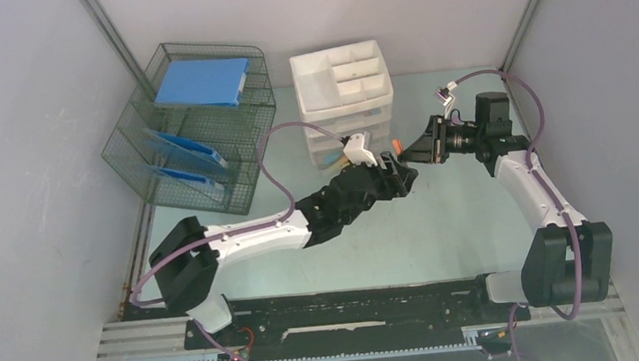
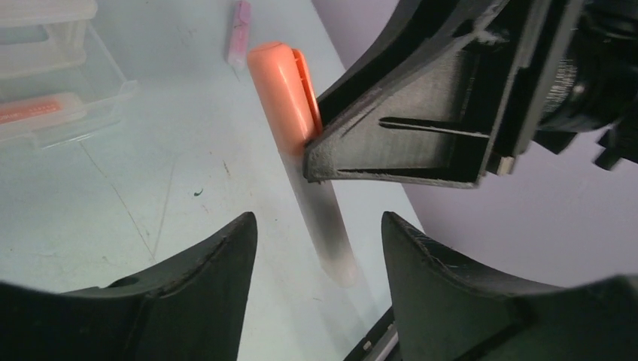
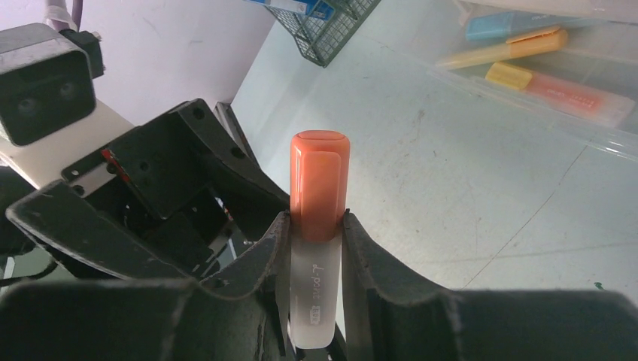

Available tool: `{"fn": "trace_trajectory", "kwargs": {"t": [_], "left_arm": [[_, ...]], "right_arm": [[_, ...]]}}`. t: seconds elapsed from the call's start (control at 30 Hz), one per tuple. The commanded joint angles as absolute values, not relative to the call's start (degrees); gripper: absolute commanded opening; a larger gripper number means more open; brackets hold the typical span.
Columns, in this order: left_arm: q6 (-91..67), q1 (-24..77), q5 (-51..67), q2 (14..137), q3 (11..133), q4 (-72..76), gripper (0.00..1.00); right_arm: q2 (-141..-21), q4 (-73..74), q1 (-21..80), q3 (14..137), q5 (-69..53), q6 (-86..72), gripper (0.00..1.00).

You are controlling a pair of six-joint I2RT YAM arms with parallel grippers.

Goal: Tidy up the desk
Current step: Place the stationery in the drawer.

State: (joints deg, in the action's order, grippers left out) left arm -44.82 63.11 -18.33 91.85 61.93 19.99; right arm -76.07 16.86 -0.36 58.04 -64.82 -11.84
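Right fingers [image 3: 370, 259] around orange-capped highlighter [image 3: 320, 188], midair

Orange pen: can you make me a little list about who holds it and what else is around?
Pen: orange-capped highlighter, frosted barrel, raised above the desk
Held by: right gripper, clamped at the cap's lower edge
Other hand: left gripper, jaws open either side of the barrel, not touching
Nearby: white drawer organizer, wire rack

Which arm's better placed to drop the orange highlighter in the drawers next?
Left, probably: its jaws straddle the highlighter barrel, and it sits right before the drawers; the right jaws grip its cap.
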Motion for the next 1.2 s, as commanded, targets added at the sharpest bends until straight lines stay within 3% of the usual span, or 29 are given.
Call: {"fn": "trace_trajectory", "kwargs": {"t": [0.0,0.57,0.73,0.8,1.0,1.17], "left_arm": [[-46.56,63.67,-21.65,94.99,67.78,15.48,0.66],[-45.62,63.72,-24.03,97.53,71.86,10.46,0.05],[-43.08,63.78,-24.29,96.05,70.64,10.88,0.00],[-41.84,63.72,-24.51,95.10,69.57,11.42,0.00],[-37.01,63.72,-25.26,91.44,65.68,12.72,0.00],[-29.71,63.68,-22.72,87.91,61.38,13.76,0.00]], "right_arm": [[-73.98,15.11,-0.17,57.97,-65.65,-12.67,0.00],[-73.18,15.20,1.09,58.01,-66.10,-12.10,0.00],[-72.77,15.65,1.46,57.93,-67.16,-10.32,0.01],[-72.64,16.32,1.44,58.01,-68.70,-8.74,0.08],[-71.87,17.97,1.58,57.99,-69.15,-5.43,0.43],[-71.01,19.65,1.56,57.97,-70.67,-1.50,0.56]]}}
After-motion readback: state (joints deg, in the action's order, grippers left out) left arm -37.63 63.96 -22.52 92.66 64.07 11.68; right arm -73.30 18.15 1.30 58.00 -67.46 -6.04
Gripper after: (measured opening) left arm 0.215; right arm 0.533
